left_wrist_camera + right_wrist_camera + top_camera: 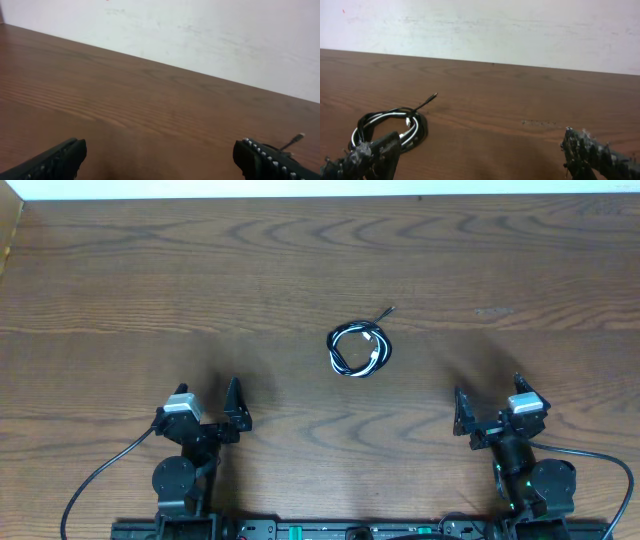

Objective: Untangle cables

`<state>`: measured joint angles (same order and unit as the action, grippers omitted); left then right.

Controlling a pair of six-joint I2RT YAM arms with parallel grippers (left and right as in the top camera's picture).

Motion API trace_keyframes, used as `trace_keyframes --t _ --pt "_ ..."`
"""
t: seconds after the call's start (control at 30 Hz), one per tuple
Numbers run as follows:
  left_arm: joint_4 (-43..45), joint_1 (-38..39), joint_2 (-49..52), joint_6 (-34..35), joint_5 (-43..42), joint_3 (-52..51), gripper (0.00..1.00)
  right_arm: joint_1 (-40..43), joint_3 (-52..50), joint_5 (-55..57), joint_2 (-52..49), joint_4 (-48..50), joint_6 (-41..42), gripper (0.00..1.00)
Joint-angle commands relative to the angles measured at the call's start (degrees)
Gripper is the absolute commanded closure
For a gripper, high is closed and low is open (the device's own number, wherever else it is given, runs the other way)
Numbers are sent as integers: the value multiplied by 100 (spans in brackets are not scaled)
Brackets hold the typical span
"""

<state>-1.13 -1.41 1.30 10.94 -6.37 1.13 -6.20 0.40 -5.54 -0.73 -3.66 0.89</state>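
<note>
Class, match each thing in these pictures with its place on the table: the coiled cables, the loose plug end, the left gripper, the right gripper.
Things:
1 coiled cables
2 loose plug end
3 left gripper
4 right gripper

Places:
A near edge, right side
B middle of the table
C near edge, left side
D sticking out of the coil toward the far edge

Pairs: 1-B; 2-D; 3-C; 4-A

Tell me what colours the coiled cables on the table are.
Black and white. The cables are wound together in one coil, which shows best in the right wrist view.
</note>
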Motion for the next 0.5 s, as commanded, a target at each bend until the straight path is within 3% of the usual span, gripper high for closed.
trace_keyframes --t 0.0,0.47 --pt "-122 -24 17 24 -369 42 1 -33 -9 50 -2 -28 33 1" --pt "-122 -24 299 -367 -369 428 1 -33 -9 50 -2 -26 33 1"
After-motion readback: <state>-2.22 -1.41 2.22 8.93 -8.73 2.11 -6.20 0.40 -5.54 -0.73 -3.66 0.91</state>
